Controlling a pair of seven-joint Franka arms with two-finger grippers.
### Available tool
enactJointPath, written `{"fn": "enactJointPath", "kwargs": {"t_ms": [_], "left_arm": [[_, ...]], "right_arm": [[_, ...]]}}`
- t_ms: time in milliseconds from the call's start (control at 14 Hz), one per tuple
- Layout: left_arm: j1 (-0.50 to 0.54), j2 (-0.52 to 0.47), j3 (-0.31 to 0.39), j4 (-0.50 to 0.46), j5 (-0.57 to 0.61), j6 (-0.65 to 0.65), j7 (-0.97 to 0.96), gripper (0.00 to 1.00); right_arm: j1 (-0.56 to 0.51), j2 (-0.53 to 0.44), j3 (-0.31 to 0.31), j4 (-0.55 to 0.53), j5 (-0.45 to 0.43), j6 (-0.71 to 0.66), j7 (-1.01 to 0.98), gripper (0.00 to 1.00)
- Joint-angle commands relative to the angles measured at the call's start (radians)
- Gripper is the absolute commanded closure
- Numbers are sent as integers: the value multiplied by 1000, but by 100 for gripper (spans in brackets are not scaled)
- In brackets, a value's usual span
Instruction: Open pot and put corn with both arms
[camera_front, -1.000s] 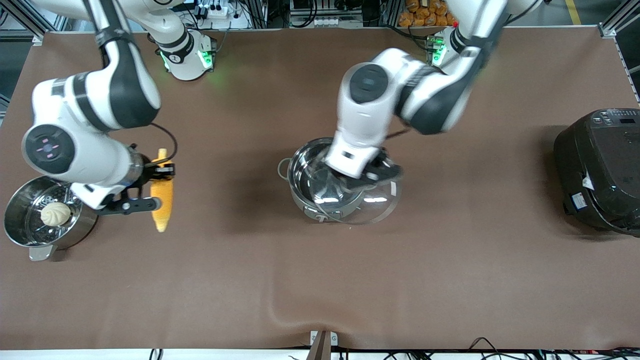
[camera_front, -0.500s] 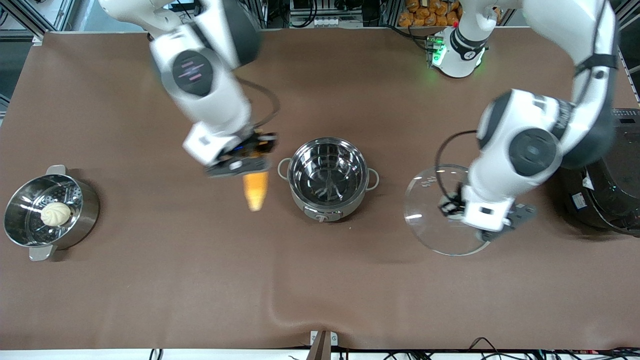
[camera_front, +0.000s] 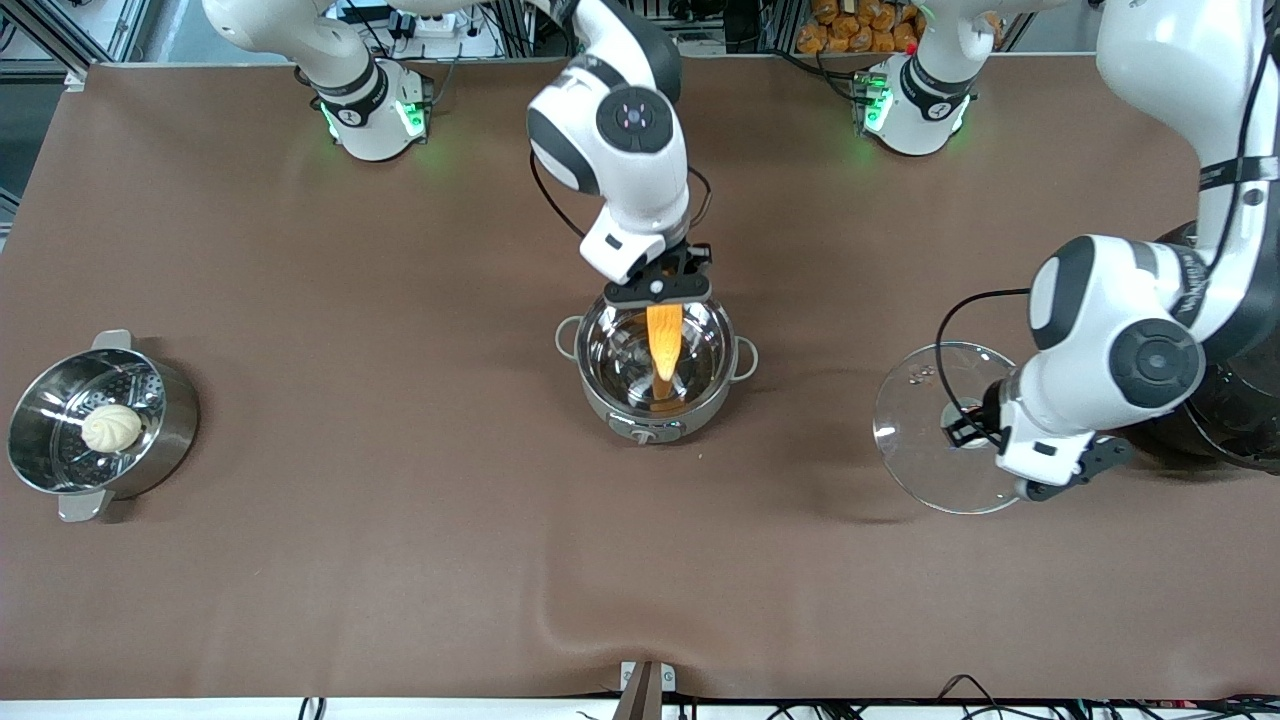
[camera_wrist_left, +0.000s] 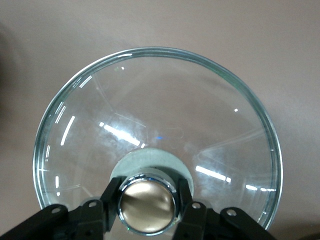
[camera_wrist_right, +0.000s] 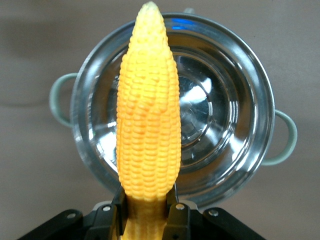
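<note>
We judge the corn (camera_front: 663, 340) stiff and light; our right hand (camera_front: 661, 291), frame centre, grips its stub over the pot (camera_front: 655, 352). Our left hand (camera_front: 985, 432), lower right, clamps the fragile lid (camera_front: 925, 425) by its knob (camera_wrist_left: 147, 203).

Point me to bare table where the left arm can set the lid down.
Widest bare cloth: between pot and steamer pot, and along the camera-side table edge. Lid, held by the left gripper, is over a bare patch. Crowded by the black cooker.

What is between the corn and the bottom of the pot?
Nothing. The right wrist view shows the corn, shut in the right gripper, over the open pot, whose shiny inside holds nothing.
</note>
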Motion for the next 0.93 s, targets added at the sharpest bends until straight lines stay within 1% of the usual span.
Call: {"fn": "enactJointPath", "kwargs": {"t_ms": [0, 71, 143, 214, 286, 357, 500, 643, 714, 857], "left_arm": [[1, -154, -3, -225, -23, 137, 9, 100], [1, -171, -5, -271, -24, 168, 11, 100], [-1, -176, -5, -300, -24, 185, 12, 100], [-2, -174, -5, -319, -24, 207, 11, 100], [-1, -174, -5, -340, -26, 239, 9, 100], [-1, -171, -5, -363, -26, 277, 9, 100], [1, -157, -2, -409, -26, 372, 9, 100], [25, -144, -2, -454, -17, 469, 11, 100], [27, -134, 0, -465, -15, 497, 11, 100], [27, -93, 0, -462, -14, 536, 11, 100]], "right_arm": [[3, 44, -5, 27, -27, 0, 12, 88], [-4, 56, -5, 27, -30, 1, 12, 88], [-12, 65, -7, 27, -31, 9, 12, 82], [-10, 78, -8, 27, -31, 27, 13, 47], [-6, 82, -10, 25, -40, 44, 22, 6], [-7, 81, -10, 25, -65, 44, 34, 0], [-21, 72, -8, 30, -64, 37, 27, 0], [-36, 58, -8, 33, -64, 32, 21, 0], [-56, 32, -8, 31, -65, 14, 10, 0], [-136, -28, -7, 31, -53, -92, -94, 0]]}}
